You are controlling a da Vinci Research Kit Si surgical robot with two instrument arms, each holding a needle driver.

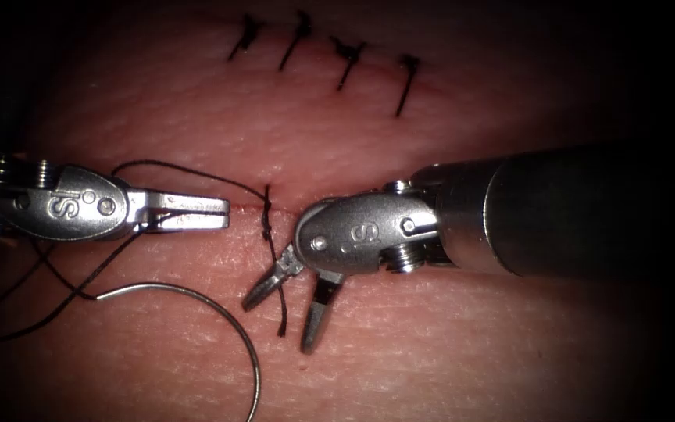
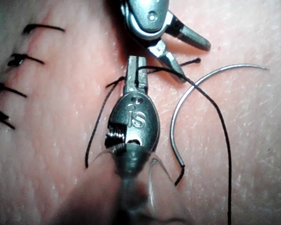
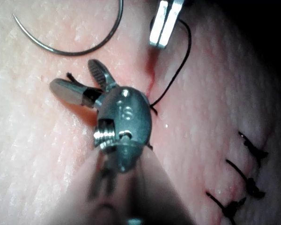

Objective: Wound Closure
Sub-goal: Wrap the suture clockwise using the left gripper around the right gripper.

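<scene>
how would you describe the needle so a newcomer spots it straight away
Start at the left arm's tool, whose shut jaws hold the thread. Just below it, the needle lies loose on the tissue, held by neither tool. It is the only thin, shiny silver arc; the strands around it are black.

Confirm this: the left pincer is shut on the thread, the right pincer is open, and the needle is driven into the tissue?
Not quite. The needle lies loose on the tissue, held by neither tool, as the endoscope view shows. The left pincer is shut on the thread and the right pincer is open.
</scene>
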